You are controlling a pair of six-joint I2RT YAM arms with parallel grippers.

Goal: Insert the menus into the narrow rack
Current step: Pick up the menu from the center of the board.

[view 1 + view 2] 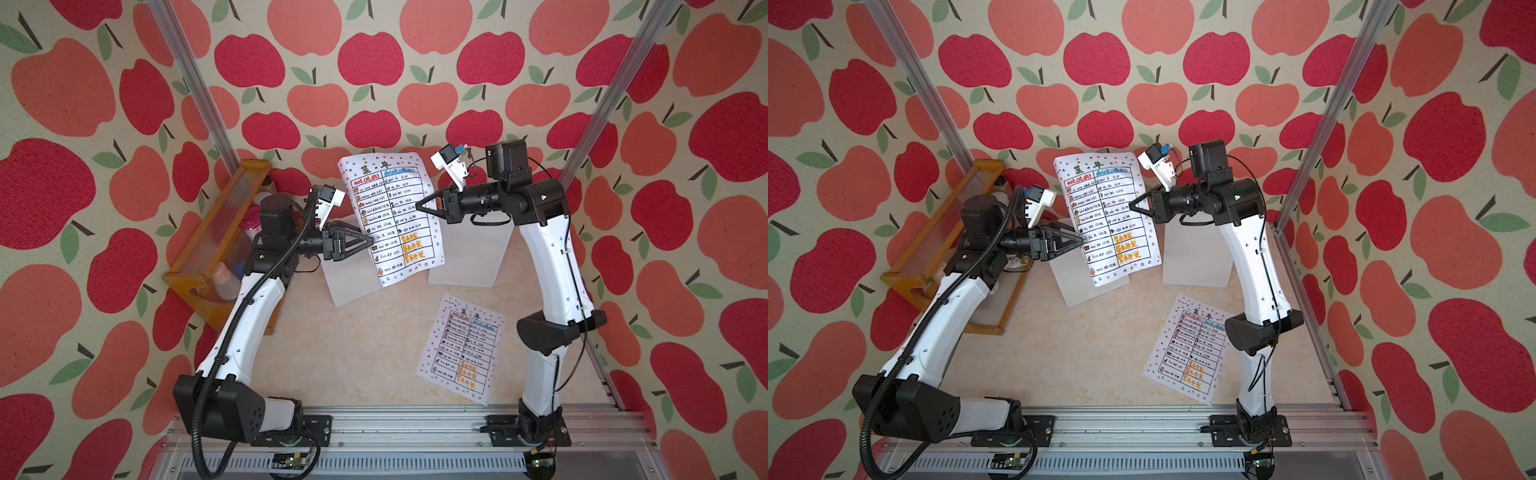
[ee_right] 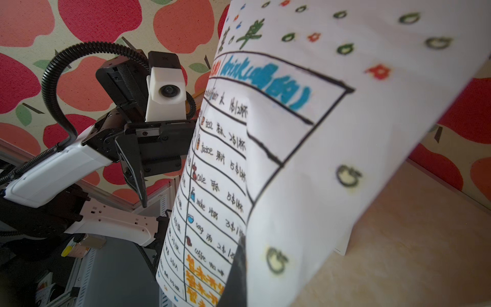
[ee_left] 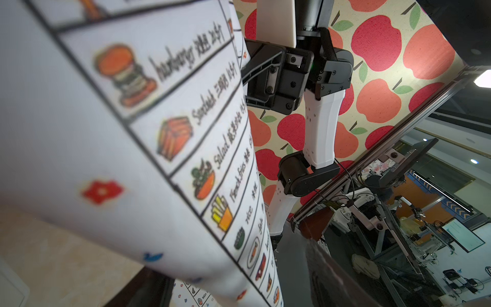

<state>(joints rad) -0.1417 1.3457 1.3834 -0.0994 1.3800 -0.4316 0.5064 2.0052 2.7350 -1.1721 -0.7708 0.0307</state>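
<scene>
One menu (image 1: 390, 216) hangs upright in the air at the middle back, printed side showing in both top views. My right gripper (image 1: 417, 205) is shut on its right edge; in the right wrist view a dark finger (image 2: 236, 268) lies pressed on the sheet (image 2: 318, 133). My left gripper (image 1: 371, 240) is at the sheet's left edge, open, with the paper (image 3: 106, 133) passing between its spread jaws. A second menu (image 1: 461, 349) lies flat on the table at the front right. The narrow amber rack (image 1: 220, 224) stands at the left, behind my left arm.
Two white boards (image 1: 353, 282) (image 1: 469, 257) stand upright on the table under and beside the hanging sheet. Small bottles, one pink (image 1: 251, 222) and one brown (image 1: 226, 282), stand by the rack. A metal rail (image 1: 395, 428) runs along the front edge.
</scene>
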